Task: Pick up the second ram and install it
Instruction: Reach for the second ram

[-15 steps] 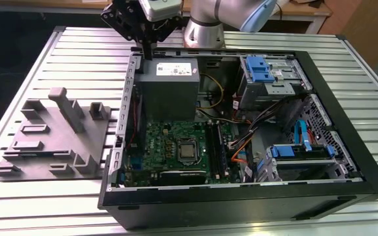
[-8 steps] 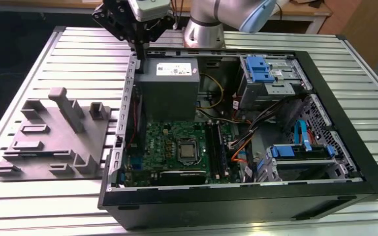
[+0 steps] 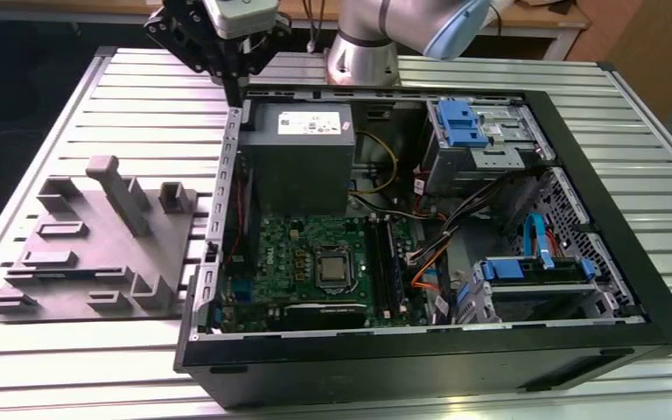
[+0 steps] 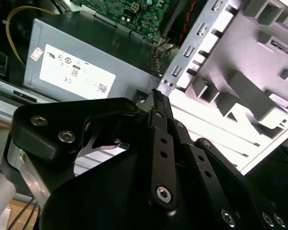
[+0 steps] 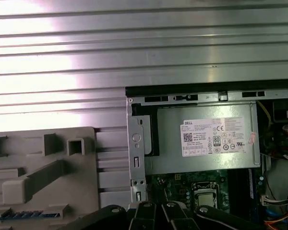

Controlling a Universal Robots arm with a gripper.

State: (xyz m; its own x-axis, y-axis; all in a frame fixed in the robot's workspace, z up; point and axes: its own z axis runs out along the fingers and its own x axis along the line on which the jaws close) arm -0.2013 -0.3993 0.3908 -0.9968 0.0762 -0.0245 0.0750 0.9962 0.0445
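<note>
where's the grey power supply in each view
exterior view: grey power supply, case's far corner, on the exterior view's left
first wrist view: power supply just inside the case wall
second wrist view: power supply, label toward camera
shared landmark: grey fixture block beside the case

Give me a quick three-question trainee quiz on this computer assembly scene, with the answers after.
1. True or false: the computer case lies open on the slatted table.
2. The grey fixture sits: A) to the exterior view's left of the case, B) to its right, C) inside it.
3. Which grey box in the case is the gripper nearest?
Key: 1 true; 2 A; 3 the power supply.
</note>
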